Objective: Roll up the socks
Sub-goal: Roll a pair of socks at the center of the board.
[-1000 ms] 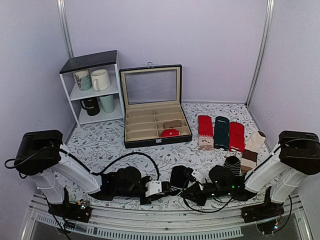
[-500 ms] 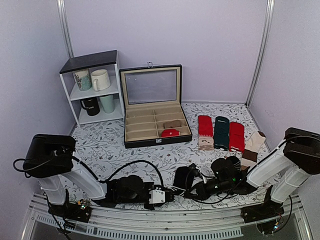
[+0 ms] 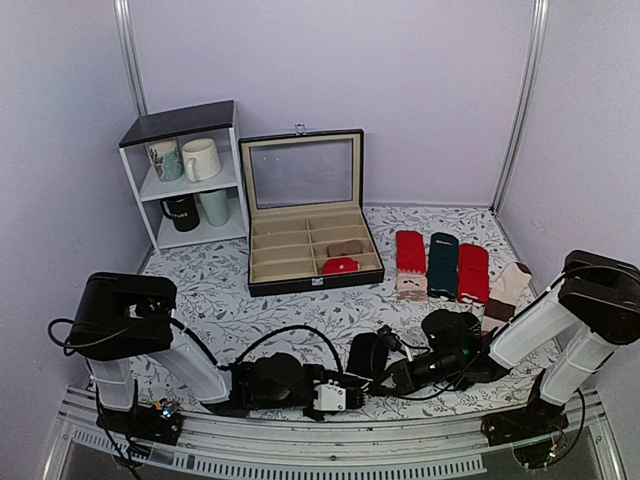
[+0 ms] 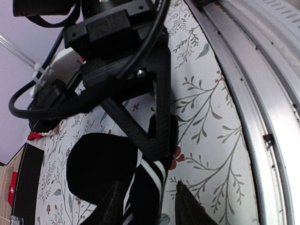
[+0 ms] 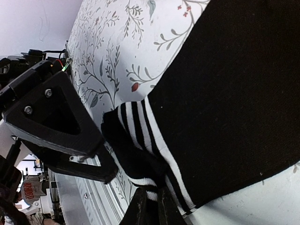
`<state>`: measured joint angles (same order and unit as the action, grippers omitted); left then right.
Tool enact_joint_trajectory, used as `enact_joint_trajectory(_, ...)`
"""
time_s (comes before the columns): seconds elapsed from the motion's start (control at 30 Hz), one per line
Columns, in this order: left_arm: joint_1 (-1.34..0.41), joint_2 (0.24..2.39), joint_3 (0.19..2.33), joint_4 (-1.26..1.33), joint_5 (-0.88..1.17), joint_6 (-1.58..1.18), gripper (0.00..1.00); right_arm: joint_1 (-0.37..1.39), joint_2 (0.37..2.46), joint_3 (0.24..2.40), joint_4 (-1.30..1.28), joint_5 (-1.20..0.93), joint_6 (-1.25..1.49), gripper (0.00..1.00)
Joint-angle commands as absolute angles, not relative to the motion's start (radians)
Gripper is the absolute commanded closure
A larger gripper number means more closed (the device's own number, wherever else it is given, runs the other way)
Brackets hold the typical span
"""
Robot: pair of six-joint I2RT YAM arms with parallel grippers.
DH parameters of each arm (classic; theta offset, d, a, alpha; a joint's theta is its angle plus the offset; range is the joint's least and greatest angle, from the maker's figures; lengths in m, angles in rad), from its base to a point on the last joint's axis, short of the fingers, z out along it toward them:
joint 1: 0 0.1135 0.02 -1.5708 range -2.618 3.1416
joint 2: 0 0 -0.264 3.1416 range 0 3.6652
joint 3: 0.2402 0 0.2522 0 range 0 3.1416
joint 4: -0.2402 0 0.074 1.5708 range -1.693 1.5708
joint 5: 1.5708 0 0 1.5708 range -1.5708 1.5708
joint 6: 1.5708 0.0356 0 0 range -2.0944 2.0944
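The black ankle socks [image 3: 361,352] with white cuff bands lie near the table's front edge, between my two grippers. In the right wrist view the socks [image 5: 225,93] fill the frame, and my right gripper [image 5: 151,210] is shut on the folded striped cuff. In the left wrist view my left gripper [image 4: 149,206] is open, its fingertips [image 4: 114,206] straddling the cuff of the socks [image 4: 101,164]. The right gripper's finger [image 4: 161,122] pinches that cuff from the far side. In the top view the left gripper [image 3: 345,393] and the right gripper [image 3: 378,366] almost meet.
An open black compartment box [image 3: 308,250] stands mid-table, and a white shelf with mugs [image 3: 187,175] at back left. Red and dark green socks [image 3: 440,265] and a beige-brown sock [image 3: 505,295] lie at right. A metal rail [image 4: 262,93] runs along the near edge.
My left gripper has slid right along the front edge up to the sock cuff. My right arm has drawn back slightly, still holding the cuff.
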<state>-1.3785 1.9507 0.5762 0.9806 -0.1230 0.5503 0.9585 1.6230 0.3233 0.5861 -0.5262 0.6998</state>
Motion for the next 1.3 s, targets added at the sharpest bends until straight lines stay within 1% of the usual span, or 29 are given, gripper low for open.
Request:
enact_joint_trajectory(0.0,-1.381,2.002,0.604,0.938,-0.149,0.549,0.62,0.949,1.684,0.288,0.335,-0.467,0.704,0.91)
enact_joint_trajectory(0.17,-1.366,2.03,0.649,0.854,-0.142,0.519,0.63,0.949,1.682,0.29,0.335,-0.475,0.703,0.91)
enact_joint_trajectory(0.3,-1.354,2.049,0.66,0.847,-0.142,0.497,0.65,0.948,1.685,0.292,0.329,-0.473,0.697,0.91)
enact_joint_trajectory(0.33,-1.351,2.05,0.667,0.829,-0.14,0.493,0.68,0.948,1.687,0.292,0.33,-0.473,0.697,0.91)
enact_joint_trajectory(0.37,-1.347,2.051,0.677,0.805,-0.135,0.483,0.74,0.948,1.689,0.293,0.331,-0.474,0.697,0.91)
enact_joint_trajectory(0.47,-1.34,2.042,0.683,0.755,-0.122,0.456,0.97,0.948,1.689,0.295,0.329,-0.474,0.694,0.91)
enact_joint_trajectory(0.5,-1.339,2.036,0.674,0.759,-0.12,0.445,1.0,0.948,1.689,0.295,0.327,-0.474,0.691,0.91)
enact_joint_trajectory(0.63,-1.33,2.023,0.655,0.74,-0.1,0.401,1.0,0.944,1.687,0.296,0.328,-0.475,0.682,0.9)
enact_joint_trajectory(0.73,-1.327,2.014,0.664,0.668,-0.061,0.354,1.0,0.945,1.651,0.296,0.336,-0.465,0.657,0.83)
enact_joint_trajectory(0.77,-1.326,2.007,0.67,0.639,-0.046,0.331,1.0,0.945,1.62,0.293,0.343,-0.452,0.644,0.79)
enact_joint_trajectory(0.83,-1.318,1.989,0.676,0.582,-0.003,0.273,1.0,0.945,1.522,0.276,0.363,-0.401,0.583,0.72)
enact_joint_trajectory(0.93,-1.31,1.977,0.669,0.533,0.034,0.213,1.0,0.947,1.32,0.219,0.453,-0.307,0.494,0.59)
enact_joint_trajectory(1.03,-1.305,1.936,0.67,0.486,0.041,0.183,1.0,0.985,1.126,0.152,0.525,-0.206,0.369,0.51)
enact_joint_trajectory(1.13,-1.295,1.944,0.675,0.456,0.071,0.155,1.0,1.039,1.05,0.112,0.575,-0.14,0.249,0.49)
enact_joint_trajectory(1.2,-1.286,1.95,0.677,0.448,0.085,0.136,1.0,1.09,1.051,0.098,0.608,-0.097,0.201,0.48)
enact_joint_trajectory(1.27,-1.28,1.955,0.678,0.442,0.097,0.127,1.0,1.188,1.082,0.104,0.643,-0.04,0.142,0.48)
